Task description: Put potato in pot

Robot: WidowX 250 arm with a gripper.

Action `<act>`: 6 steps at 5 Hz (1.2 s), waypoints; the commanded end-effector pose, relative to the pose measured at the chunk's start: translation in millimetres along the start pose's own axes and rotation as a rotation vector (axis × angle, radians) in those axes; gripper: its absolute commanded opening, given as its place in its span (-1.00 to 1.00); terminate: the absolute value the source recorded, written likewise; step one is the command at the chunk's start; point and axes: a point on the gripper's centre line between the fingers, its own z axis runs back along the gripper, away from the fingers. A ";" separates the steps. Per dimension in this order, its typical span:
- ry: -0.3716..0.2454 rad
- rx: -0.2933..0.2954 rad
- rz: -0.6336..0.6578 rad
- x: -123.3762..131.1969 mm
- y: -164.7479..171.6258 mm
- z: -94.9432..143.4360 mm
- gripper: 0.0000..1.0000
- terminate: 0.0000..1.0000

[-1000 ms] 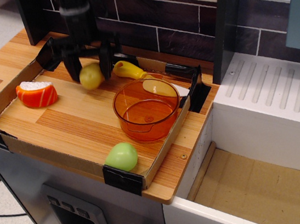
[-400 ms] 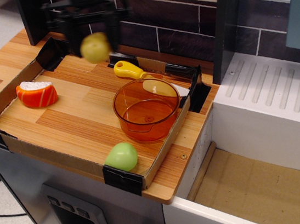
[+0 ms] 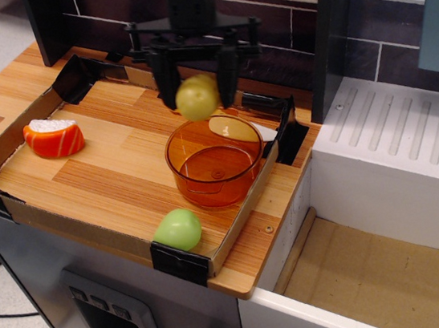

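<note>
Gripping round yellowish potato (image 3: 196,97) over translucent pot (image 3: 215,160).

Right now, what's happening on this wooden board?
The single arm's gripper is shut on the potato and holds it in the air above the back rim of the orange pot; a separate utensil's yellow handle is hidden behind the gripper. The pot has nothing in it, so the drop has not happened. The orange half-fruit lies at the board's left, and the green fruit sits at the front edge; both are untouched.
</note>
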 end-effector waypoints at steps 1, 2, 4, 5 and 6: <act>-0.053 0.036 0.024 4.0 1.6 -18.8 1.00 -1.00; -0.055 0.028 0.036 3.9 2.7 -18.1 1.00 -1.00; -0.102 0.008 0.167 16.0 22.2 38.3 1.00 -1.00; -0.129 -0.019 0.340 38.5 54.7 66.8 1.00 -1.00; -0.129 -0.019 0.340 38.5 54.7 66.8 1.00 -1.00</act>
